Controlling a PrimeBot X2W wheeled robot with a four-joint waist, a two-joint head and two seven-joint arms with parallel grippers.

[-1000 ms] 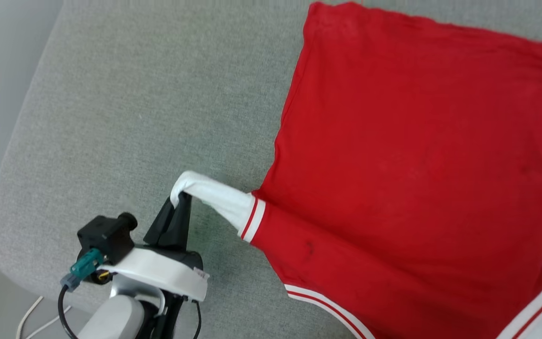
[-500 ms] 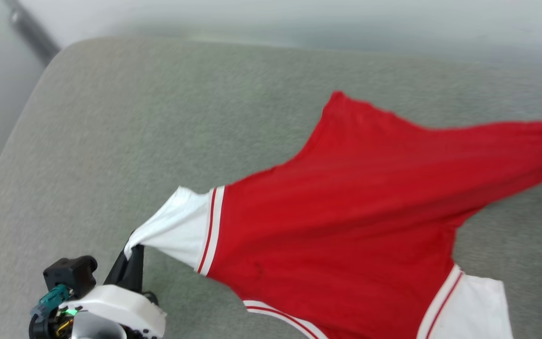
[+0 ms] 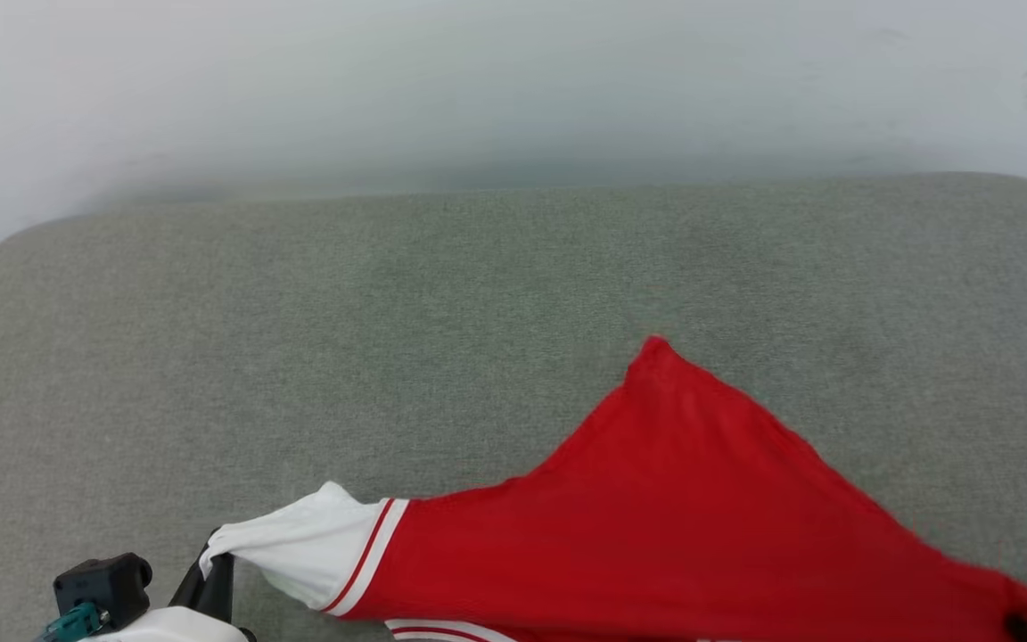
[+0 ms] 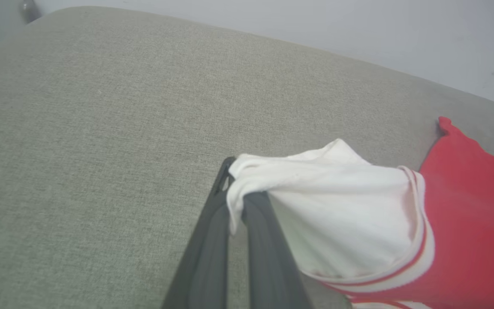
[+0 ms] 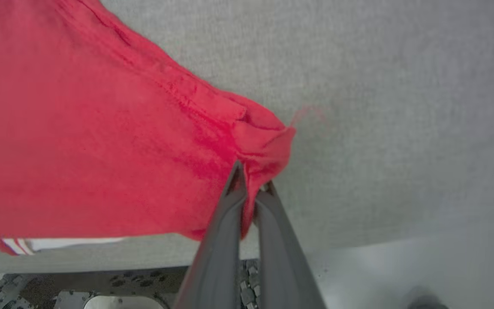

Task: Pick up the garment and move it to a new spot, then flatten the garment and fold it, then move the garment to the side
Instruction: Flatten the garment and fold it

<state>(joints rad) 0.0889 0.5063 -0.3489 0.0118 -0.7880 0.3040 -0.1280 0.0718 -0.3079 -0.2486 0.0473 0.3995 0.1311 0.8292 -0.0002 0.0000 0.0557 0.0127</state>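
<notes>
Left hand (image 4: 237, 193) sits low at the near left in the head view, fingers pinched tight on the end of the white sleeve (image 4: 350, 214). Cloth is bunched over the fingertips. Right hand (image 5: 251, 189) is at the near right edge in the head view, also clamped, on a red hem corner that folds around its tips. Garment (image 3: 656, 526) is stretched between the two hands along the near side of the tabletop (image 3: 389, 312), plain red side up and pulled taut. Red-white trim (image 3: 371, 555) marks where the sleeve meets the red body. In the right wrist view the held edge hangs clear of the grey fabric surface. A free red corner (image 3: 654, 349) points away from the robot toward the middle of the tabletop. Cannot tell if that corner touches the surface. Past it the grey fabric runs back to a rounded far edge. Pale wall (image 3: 478, 89) stands behind, blurred.
</notes>
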